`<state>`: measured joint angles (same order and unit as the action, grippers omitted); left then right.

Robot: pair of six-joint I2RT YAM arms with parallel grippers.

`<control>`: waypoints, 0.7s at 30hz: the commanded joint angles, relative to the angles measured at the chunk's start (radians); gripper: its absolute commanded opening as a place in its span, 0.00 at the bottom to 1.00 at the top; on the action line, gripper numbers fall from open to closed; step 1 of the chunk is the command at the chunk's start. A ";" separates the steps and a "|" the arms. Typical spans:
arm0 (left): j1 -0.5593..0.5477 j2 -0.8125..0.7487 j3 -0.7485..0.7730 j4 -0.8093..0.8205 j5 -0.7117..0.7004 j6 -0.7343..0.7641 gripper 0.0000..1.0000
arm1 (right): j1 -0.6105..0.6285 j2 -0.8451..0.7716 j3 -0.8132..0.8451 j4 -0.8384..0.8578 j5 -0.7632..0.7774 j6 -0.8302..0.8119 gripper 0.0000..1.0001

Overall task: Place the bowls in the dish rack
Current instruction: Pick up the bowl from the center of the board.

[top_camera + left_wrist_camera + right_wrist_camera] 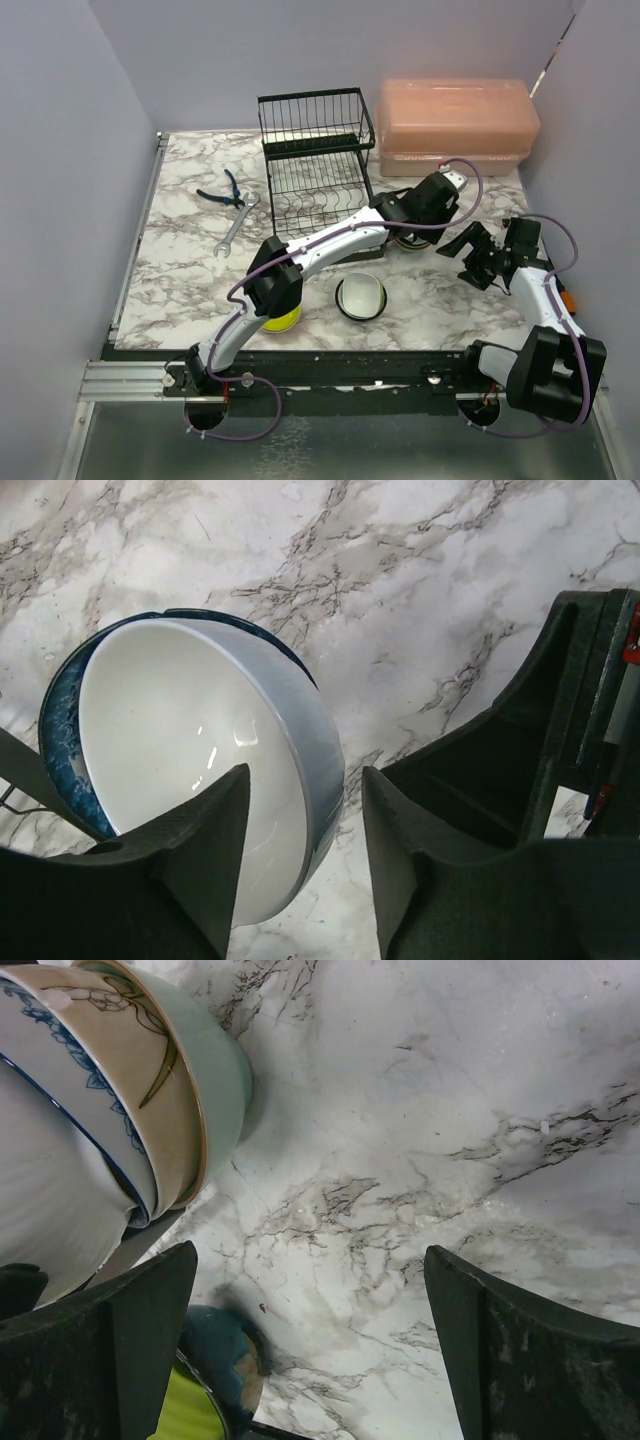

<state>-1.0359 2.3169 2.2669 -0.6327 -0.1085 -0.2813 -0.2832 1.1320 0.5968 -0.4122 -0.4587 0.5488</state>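
Note:
A white bowl point(170, 730) sits tilted inside a blue-patterned bowl point(62, 740). My left gripper point(305, 772) straddles the white bowl's wall, one finger inside and the other outside with a gap still showing, and it is closing. From above, that gripper point(410, 232) hangs over the bowl stack point(400, 243) right of the black dish rack point(315, 160). The stack also holds a beige-patterned bowl point(150, 1090) and a pale teal one point(222, 1070). My right gripper point(462, 262) stands wide open beside the stack, only marble between its fingers point(310, 1252). A dark-sided teal bowl point(360, 297) and a yellow-green bowl point(280, 318) rest near the front.
A pink lidded box point(455, 125) stands at the back right next to the rack. Blue-handled pliers point(222, 190) and a wrench point(235, 225) lie left of the rack. My left arm stretches diagonally across the marble table point(180, 270), above the yellow-green bowl.

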 commanded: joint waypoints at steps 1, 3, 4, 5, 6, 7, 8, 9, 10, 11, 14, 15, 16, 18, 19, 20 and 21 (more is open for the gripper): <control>-0.014 0.016 0.045 -0.043 -0.044 0.034 0.47 | -0.007 0.010 -0.008 0.009 -0.015 -0.007 1.00; -0.018 0.018 0.047 -0.042 -0.037 0.038 0.43 | -0.006 0.008 -0.009 0.010 -0.021 -0.007 1.00; -0.021 0.018 0.047 -0.043 -0.035 0.040 0.41 | -0.005 0.006 -0.010 0.014 -0.024 -0.008 1.00; -0.022 0.020 0.048 -0.043 -0.034 0.040 0.39 | -0.005 0.006 -0.011 0.016 -0.025 -0.007 1.00; -0.023 0.020 0.050 -0.044 -0.032 0.040 0.37 | -0.006 0.008 -0.009 0.015 -0.026 -0.008 1.00; -0.024 0.021 0.052 -0.044 -0.028 0.039 0.35 | -0.005 0.009 -0.006 0.011 -0.027 -0.010 1.00; -0.025 0.022 0.053 -0.043 -0.024 0.038 0.32 | -0.006 0.009 -0.004 0.009 -0.029 -0.012 1.00; -0.027 0.022 0.054 -0.042 -0.021 0.035 0.29 | -0.006 0.008 -0.003 0.009 -0.031 -0.015 1.00; -0.027 0.022 0.056 -0.042 -0.019 0.036 0.25 | -0.006 0.006 -0.003 0.009 -0.030 -0.016 1.00; -0.026 0.022 0.058 -0.043 -0.019 0.035 0.22 | -0.006 0.004 -0.003 0.009 -0.030 -0.015 1.00; -0.027 0.019 0.064 -0.042 -0.013 0.027 0.12 | -0.006 0.006 0.001 0.005 -0.034 -0.017 1.00; -0.027 0.016 0.065 -0.042 -0.009 0.023 0.08 | -0.005 0.005 0.004 0.002 -0.037 -0.019 1.00; -0.027 0.012 0.065 -0.042 -0.006 0.020 0.05 | -0.006 0.004 0.004 0.000 -0.039 -0.019 1.00; -0.027 0.005 0.067 -0.040 -0.004 0.014 0.00 | -0.005 0.000 0.006 0.004 -0.045 -0.020 1.00; -0.027 0.001 0.069 -0.038 -0.006 0.011 0.00 | -0.005 0.000 0.007 0.005 -0.047 -0.020 1.00; -0.027 -0.007 0.069 -0.035 -0.006 0.007 0.00 | -0.006 0.001 0.008 0.004 -0.050 -0.021 1.00; -0.027 -0.013 0.069 -0.031 -0.003 0.003 0.00 | -0.005 0.003 0.013 -0.001 -0.053 -0.022 1.00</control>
<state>-1.0573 2.3249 2.2852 -0.6872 -0.1173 -0.2676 -0.2832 1.1339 0.5949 -0.4114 -0.4808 0.5423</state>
